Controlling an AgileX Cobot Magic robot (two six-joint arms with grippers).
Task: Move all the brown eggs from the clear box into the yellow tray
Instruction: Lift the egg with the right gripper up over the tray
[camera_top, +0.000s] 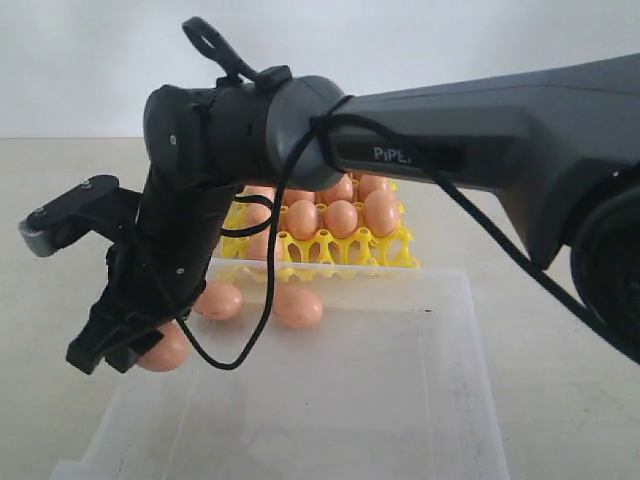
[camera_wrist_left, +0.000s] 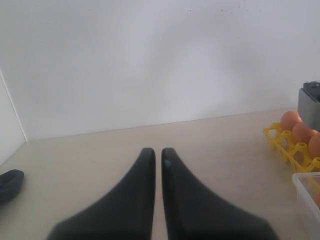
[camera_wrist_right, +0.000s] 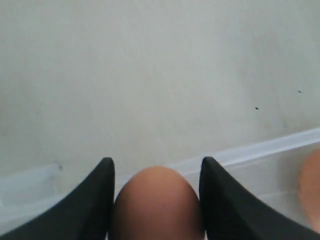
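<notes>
right claw (camera_wrist_right: 157, 160): clamped on smooth pinkish-brown egg (camera_wrist_right: 157, 205) | left claw (camera_wrist_left: 157, 151): closed, empty

Clear box (camera_top: 440, 400) translucent plastic; yellow tray (camera_top: 390, 252) glossy plastic; brown eggs (camera_top: 300, 308) smooth, matt.

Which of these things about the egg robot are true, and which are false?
1. The right gripper has a brown egg between its fingers. True.
2. The yellow tray is empty. False: several eggs sit in it.
3. The left gripper is wide open. False: its fingers are almost together and hold nothing.
4. Two loose eggs lie in the clear box. True.
</notes>
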